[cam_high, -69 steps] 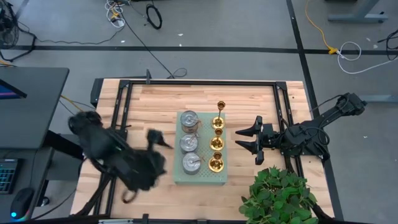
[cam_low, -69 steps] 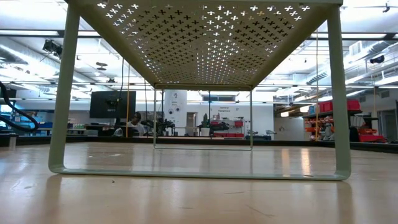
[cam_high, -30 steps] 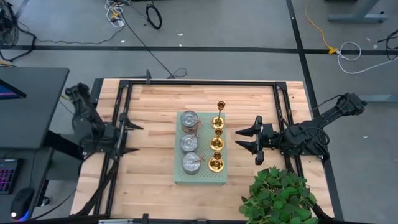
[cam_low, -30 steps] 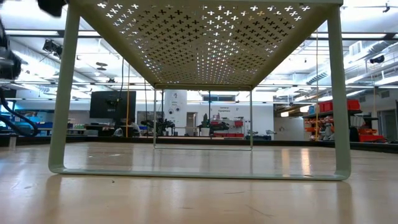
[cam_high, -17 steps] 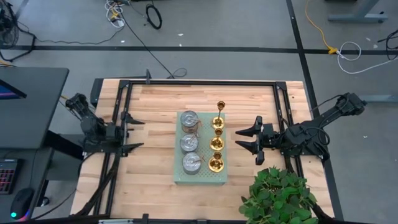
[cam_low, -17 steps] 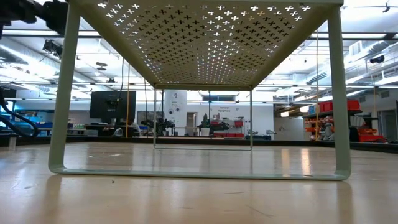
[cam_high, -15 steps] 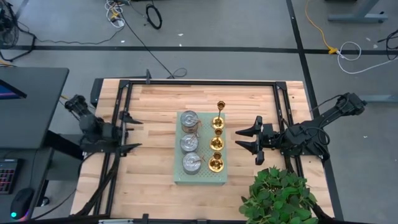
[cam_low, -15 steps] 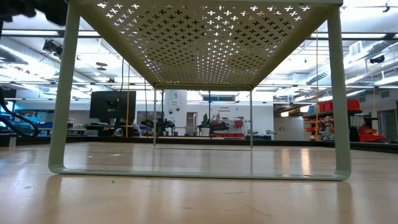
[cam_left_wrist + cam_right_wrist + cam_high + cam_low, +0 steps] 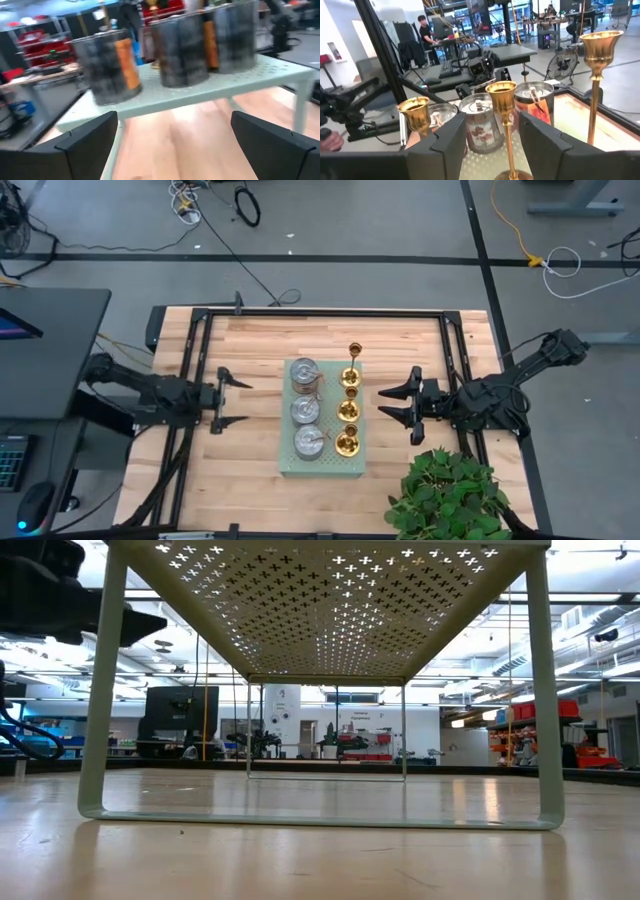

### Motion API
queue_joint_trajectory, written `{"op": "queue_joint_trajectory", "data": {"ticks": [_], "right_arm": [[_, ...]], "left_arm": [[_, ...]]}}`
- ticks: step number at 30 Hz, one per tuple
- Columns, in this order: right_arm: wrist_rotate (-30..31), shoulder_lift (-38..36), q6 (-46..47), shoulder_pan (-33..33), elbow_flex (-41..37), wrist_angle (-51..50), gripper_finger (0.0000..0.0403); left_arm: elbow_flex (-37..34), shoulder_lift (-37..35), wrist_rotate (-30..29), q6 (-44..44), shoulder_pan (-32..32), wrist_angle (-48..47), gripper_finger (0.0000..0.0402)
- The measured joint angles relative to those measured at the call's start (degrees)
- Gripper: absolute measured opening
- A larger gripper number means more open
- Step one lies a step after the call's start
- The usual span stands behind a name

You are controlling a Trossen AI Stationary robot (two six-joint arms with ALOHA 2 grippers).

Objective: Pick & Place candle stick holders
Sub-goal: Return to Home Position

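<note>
Wooden table (image 9: 250,480): left hand (image 9: 246,401), right hand (image 9: 382,403) both spread, empty; low view hides holders (image 9: 347,411) atop shelf (image 9: 320,466)

- The shelf (image 9: 322,466) is pale green, and its top (image 9: 330,600) has a regular pattern of small cross-shaped holes.
- The three gold candle stick holders (image 9: 348,411) along the right edge of the shelf are shiny yellow brass.
- The three silver tins (image 9: 304,410) along its left edge are grey metal, with orange or brown label strips (image 9: 125,62) on the side.
- The table (image 9: 250,345) is light wood with fine plank stripes, inside a black frame (image 9: 320,311).
- The left gripper (image 9: 232,401) and the right gripper (image 9: 395,404) are black.
- The plant (image 9: 445,495) at the table's corner beside the right arm is bright green.
- The floor (image 9: 380,230) is grey with black lines.
</note>
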Motion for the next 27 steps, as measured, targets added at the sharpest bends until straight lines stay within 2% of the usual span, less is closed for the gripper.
{"op": "queue_joint_trajectory", "data": {"ticks": [7,13,18,21,27], "right_arm": [[-0.81,0.12,0.02,0.00,0.00,0.20,0.0185],[-0.89,0.14,0.02,0.00,0.00,0.16,0.0185],[-1.03,0.14,0.02,0.00,0.00,0.20,0.0185],[-1.03,0.14,0.02,0.00,0.00,0.14,0.0185],[-1.04,0.14,0.08,-0.01,0.00,0.22,0.0185]], "left_arm": [[-0.06,-0.90,13.72,2.84,8.00,1.08,0.0399],[-0.05,-0.79,25.18,-0.85,18.89,-1.46,0.0399],[-0.04,-0.81,38.37,-3.17,23.17,0.07,0.0399],[-0.04,-0.23,38.80,-3.23,23.59,-0.19,0.0399],[-0.04,-0.29,32.70,-4.14,23.59,-0.57,0.0399]]}}
